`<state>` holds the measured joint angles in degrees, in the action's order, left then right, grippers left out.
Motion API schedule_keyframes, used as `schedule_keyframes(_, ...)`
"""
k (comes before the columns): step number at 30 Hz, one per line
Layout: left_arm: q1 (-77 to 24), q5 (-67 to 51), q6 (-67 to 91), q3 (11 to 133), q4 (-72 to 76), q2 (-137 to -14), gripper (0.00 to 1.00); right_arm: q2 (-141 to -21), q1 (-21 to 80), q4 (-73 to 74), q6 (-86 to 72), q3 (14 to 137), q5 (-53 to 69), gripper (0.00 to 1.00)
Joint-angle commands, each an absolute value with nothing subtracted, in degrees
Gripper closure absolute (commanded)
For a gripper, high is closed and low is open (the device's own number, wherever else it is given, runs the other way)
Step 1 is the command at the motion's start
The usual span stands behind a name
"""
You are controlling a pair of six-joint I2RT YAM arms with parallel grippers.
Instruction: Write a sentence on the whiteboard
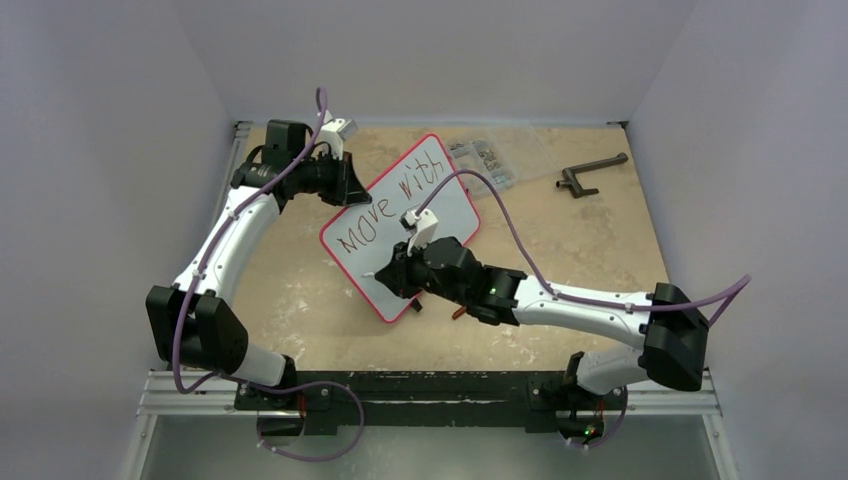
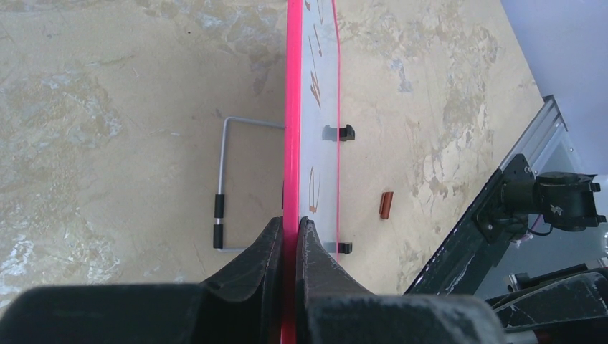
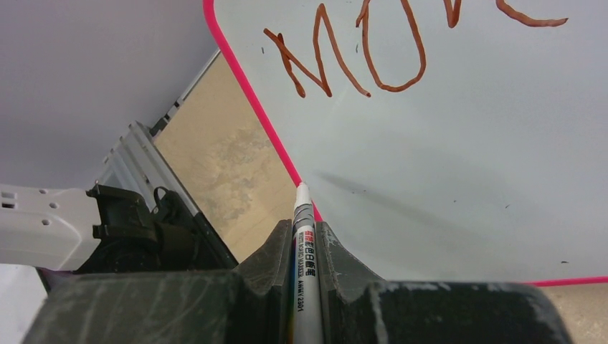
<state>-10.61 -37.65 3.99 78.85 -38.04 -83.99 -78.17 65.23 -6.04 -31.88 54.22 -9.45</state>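
The whiteboard (image 1: 455, 208) stands tilted in the middle of the table, with a red rim and small black feet. The sentence (image 1: 366, 229) reads "Move with" in reddish-brown strokes along its upper row. My left gripper (image 1: 356, 190) is shut on the board's far-left rim; in the left wrist view the jaws (image 2: 290, 231) pinch the red rim (image 2: 292, 107) edge-on. My right gripper (image 1: 388, 272) is shut on a white marker (image 3: 305, 240), whose tip is at the board's lower-left rim below the letters "MO" (image 3: 358, 57). I cannot tell whether the tip touches the whiteboard (image 3: 444, 172).
A small clear parts box (image 1: 500, 155) and a dark crank-shaped tool (image 1: 590, 175) lie at the back right. A reddish-brown marker cap (image 2: 386, 204) lies on the table in front of the board. The board's wire stand (image 2: 221, 179) rests behind it. A metal rail (image 1: 430, 392) runs along the near edge.
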Motion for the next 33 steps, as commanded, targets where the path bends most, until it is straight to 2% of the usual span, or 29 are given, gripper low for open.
schedule_keyframes(1, -10.99, -33.24, 3.28, 78.38, -35.85, -82.67, 1.00, -78.76, 65.49, -8.71, -30.47, 58.08, -10.36, 1.00)
schedule_keyframes(24, -11.25, -31.81, 3.63, 78.40, -35.94, -82.71, 1.00, -83.05, 65.48, -8.71, -29.10, 61.35, -12.68, 1.00)
schedule_keyframes(33, -11.43, -31.55, 3.52, 78.40, -36.12, -82.76, 1.00, -83.59, 65.48, -8.71, -30.36, 58.32, -14.35, 1.00)
